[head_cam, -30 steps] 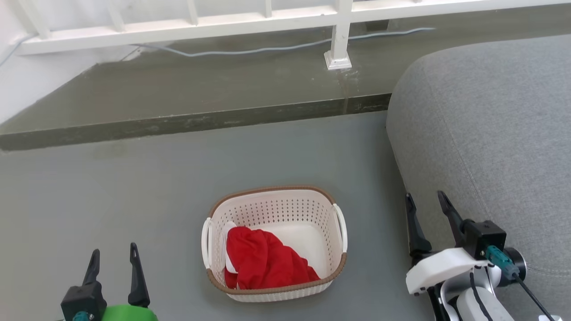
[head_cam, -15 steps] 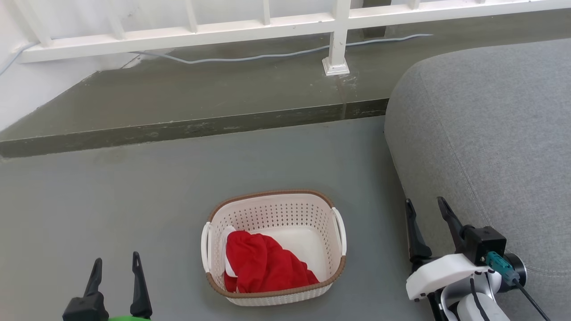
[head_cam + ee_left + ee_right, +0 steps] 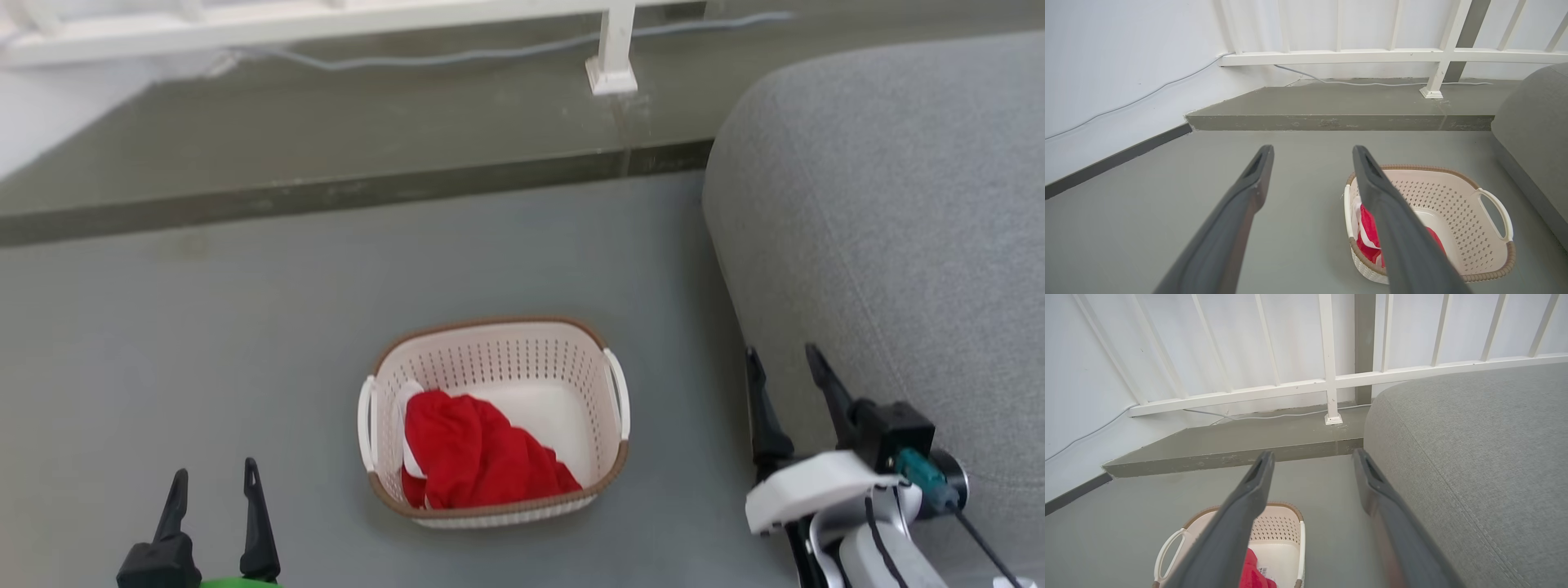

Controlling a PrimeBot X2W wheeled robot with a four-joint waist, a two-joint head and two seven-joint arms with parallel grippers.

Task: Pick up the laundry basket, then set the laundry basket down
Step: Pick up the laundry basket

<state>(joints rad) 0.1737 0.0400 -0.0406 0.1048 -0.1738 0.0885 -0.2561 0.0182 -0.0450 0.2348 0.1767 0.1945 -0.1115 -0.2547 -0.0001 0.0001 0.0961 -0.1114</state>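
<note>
The laundry basket [image 3: 506, 359] stands on the grey floor, cream-white and perforated, with a brown rim and a white handle on each side. A red cloth [image 3: 473, 457] lies inside it. My left gripper [image 3: 214, 482] is open at the lower left, well apart from the basket. To the basket's right my right gripper [image 3: 784, 363] is open too, close to the grey sofa. In the left wrist view the basket [image 3: 1453, 196] lies right of my open gripper [image 3: 1312, 153]. The right wrist view has the basket [image 3: 1282, 526] low at the left, below my open gripper [image 3: 1312, 457].
A grey sofa [image 3: 898, 212] fills the right side, just beside my right arm. A raised concrete step [image 3: 326, 196] crosses behind the basket, with a white railing [image 3: 1331, 381] and a cable [image 3: 457, 59] on it. A white wall [image 3: 1118, 69] stands on the left.
The whole head view has shifted, so the camera moved; the basket sits a little higher and further left in it. Both grippers stay open, and the basket stays on the floor.
</note>
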